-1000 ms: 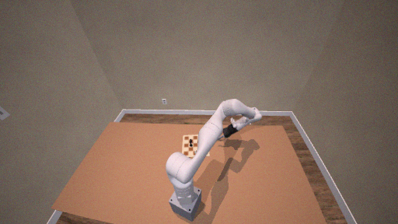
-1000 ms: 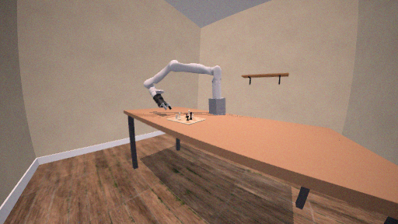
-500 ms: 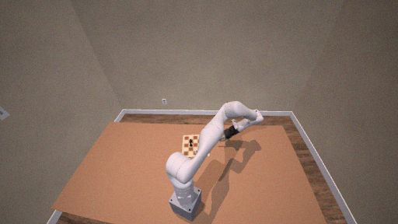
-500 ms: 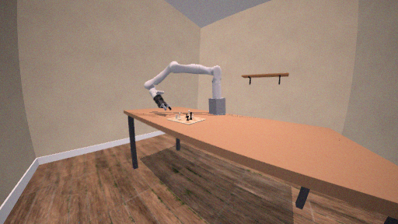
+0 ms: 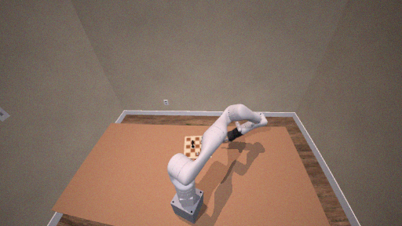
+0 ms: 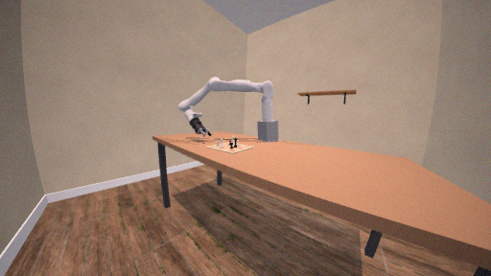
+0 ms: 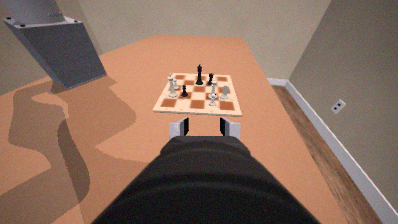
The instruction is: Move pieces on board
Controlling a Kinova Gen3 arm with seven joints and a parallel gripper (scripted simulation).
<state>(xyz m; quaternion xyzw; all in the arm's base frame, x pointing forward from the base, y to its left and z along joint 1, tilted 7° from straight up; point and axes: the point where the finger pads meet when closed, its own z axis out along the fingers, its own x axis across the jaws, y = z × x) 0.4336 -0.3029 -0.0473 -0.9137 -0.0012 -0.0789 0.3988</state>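
Orange-brown table (image 6: 336, 172), long and plain, on dark legs, with a small chessboard (image 7: 165, 104) sitting on it not far from the grey block (image 5: 177, 208) the white arm (image 5: 208, 143) is bolted to. The arm reaches out over the board and bends back, so the gripper (image 7: 205, 127) hangs in the air off to one side of the board, above bare table, pointing at it. Its two grey fingers are spread wide apart with nothing between them.

From the wrist camera the pieces are easy enough to count: a tall black one (image 7: 199, 74) at the far edge, a short black pawn-looking one (image 7: 210, 78) just beside it, another small black one (image 7: 184, 91) closer in, two white pieces (image 7: 172, 86) near the left edge, and three white ones (image 7: 213, 94) (image 7: 225, 92) close together on the right side. All look upright. I can't read the letters or digits on the board's edge, so no idea which square is which.

From the side view the gripper is clearly up off the table and apart from the pieces. There's a wooden wall shelf (image 6: 327, 93) behind the arm too.
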